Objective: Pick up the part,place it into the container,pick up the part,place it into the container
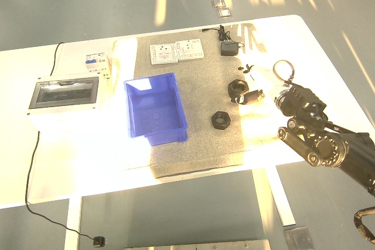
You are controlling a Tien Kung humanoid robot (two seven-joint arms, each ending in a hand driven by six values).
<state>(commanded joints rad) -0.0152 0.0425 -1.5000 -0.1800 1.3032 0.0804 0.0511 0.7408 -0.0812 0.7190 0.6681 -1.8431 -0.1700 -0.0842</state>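
Reaching in from the counter's [53, 180] right edge, our right hand [253, 95] is open beside one black nut [237, 88]; another nut [221, 120] lies between it and the empty blue bin [176, 106].

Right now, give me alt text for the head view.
The robot's right hand reaches a black nut on a grey mat; a second nut lies beside an empty blue bin.

Right hand [258, 95] — outstretched over table
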